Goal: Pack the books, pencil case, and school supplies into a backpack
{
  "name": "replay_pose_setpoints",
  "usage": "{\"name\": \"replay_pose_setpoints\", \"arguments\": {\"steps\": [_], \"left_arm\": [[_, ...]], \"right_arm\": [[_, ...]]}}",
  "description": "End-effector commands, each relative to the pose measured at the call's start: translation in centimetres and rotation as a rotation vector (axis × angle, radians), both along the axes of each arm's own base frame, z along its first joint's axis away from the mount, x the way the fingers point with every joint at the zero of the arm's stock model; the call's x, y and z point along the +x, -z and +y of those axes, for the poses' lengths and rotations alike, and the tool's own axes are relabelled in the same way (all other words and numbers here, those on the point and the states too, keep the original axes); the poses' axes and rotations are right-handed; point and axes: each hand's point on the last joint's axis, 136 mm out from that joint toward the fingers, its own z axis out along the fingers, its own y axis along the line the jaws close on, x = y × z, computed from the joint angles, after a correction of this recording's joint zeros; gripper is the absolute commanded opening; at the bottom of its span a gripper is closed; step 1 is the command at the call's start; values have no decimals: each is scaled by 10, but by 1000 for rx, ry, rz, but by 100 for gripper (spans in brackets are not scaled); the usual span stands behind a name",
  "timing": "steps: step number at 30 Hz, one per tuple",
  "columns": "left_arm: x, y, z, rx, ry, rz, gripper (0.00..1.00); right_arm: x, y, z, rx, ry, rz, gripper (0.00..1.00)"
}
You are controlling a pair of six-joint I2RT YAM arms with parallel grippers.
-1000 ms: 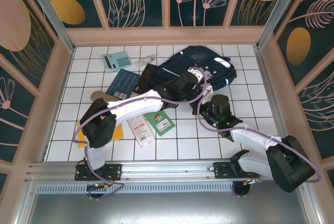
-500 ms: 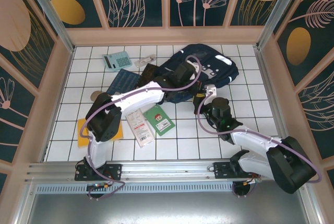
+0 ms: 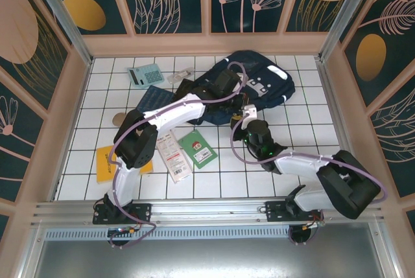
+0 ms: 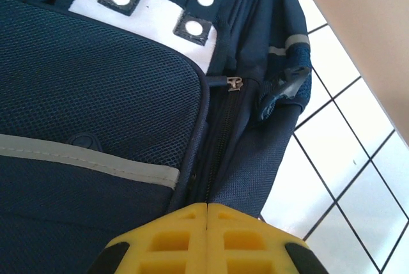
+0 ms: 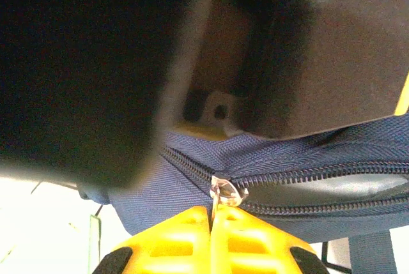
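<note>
Pressing shut at the backpack, both my pairs of fingers work on it where it lies at the far middle-right of the tabletop. My left fingers are closed tip to tip, the yellow pads meeting with no gap, right at the zipper that runs beside the mesh pocket. Whether any fabric is caught between them I cannot tell. A small metal pull sits farther along that zipper, apart from me.

My right fingers are closed too, at the backpack's near edge. A copper-coloured pull touches their tips, but I cannot tell whether its tab is pinched.

Left of the backpack lie the calculator and the clear packet at the far side. The dark blue book is nearer, and the black book is against the backpack. Closer to my bases, the green book sits just beside the white-and-red pack. The orange book is toward the left edge, and the pencil case peeks out beside my left arm.
</note>
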Motion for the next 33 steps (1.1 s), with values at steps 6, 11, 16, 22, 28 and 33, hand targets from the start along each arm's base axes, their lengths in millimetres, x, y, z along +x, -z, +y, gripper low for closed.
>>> {"name": "replay_pose_setpoints", "arguments": {"steps": [6,11,16,22,28,33], "left_arm": [[15,-85,-36,-236,18,-201,0],[25,-85,-8,-216,-54,-195,25],[34,-95,33,-212,-161,-208,41],[35,-105,96,-167,-321,-243,58],[9,-103,132,-157,-364,-263,61],[-16,-72,145,-148,-347,-205,57]], "right_arm": [[-32,-9,65,25,-266,-10,0],[-28,-2,50,27,-226,27,1],[-26,7,44,33,-212,61,1],[-20,15,48,44,-201,101,4],[-15,16,55,78,-206,146,40],[-8,9,33,131,-131,169,62]]}}
